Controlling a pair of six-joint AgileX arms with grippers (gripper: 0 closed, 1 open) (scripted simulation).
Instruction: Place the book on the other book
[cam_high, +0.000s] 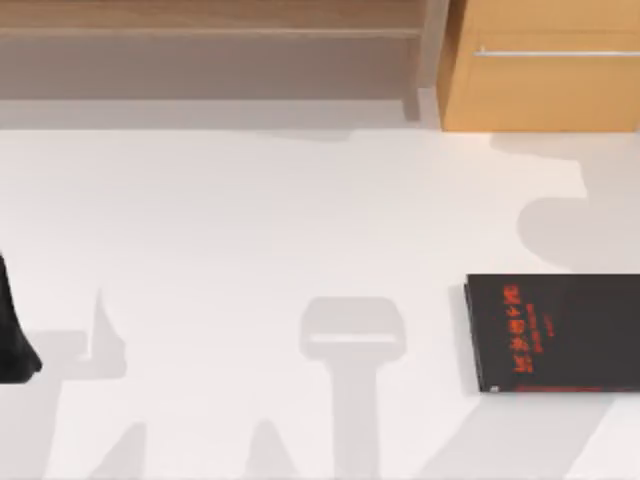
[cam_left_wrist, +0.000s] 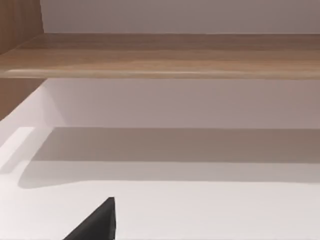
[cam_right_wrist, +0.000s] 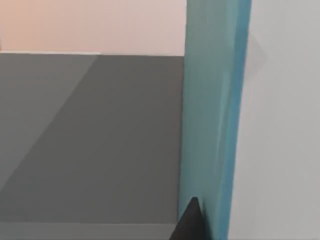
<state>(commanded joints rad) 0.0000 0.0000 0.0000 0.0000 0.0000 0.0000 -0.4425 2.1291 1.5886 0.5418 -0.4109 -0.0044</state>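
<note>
Teal cover material is seen close against the right gripper (cam_right_wrist: 192, 225) in the right wrist view, where the book (cam_right_wrist: 212, 115) stands as a tall, narrow band with its long axis running the height of that picture. The face on show is smooth and plain, light blue-green with a deeper blue edge, and no title or label can be read on it. One dark fingertip (cam_right_wrist: 190, 222) lies against the cover's lower part; whether the fingers are pressed on the book or spread cannot be told. A pale wall and a grey surface lie behind it.

In the top view the other book (cam_high: 555, 332) is laid flat on the white table (cam_high: 300, 220) at about 3 o'clock, cut by the right border. It is thin and black, its long axis running 9 to 3 o'clock, and red lettering is printed across the cover in lines running toward 12 and 6 o'clock; the characters cannot be made out.

The left arm (cam_high: 14, 330) is seen parked at 9 o'clock, at the table's left border. In the left wrist view a dark finger (cam_left_wrist: 97, 222) of the left gripper is seen over the white table, facing a wooden shelf (cam_left_wrist: 160, 55); its state cannot be told. A wooden cabinet (cam_high: 545, 65) with a metal handle stands at about 1 o'clock.
</note>
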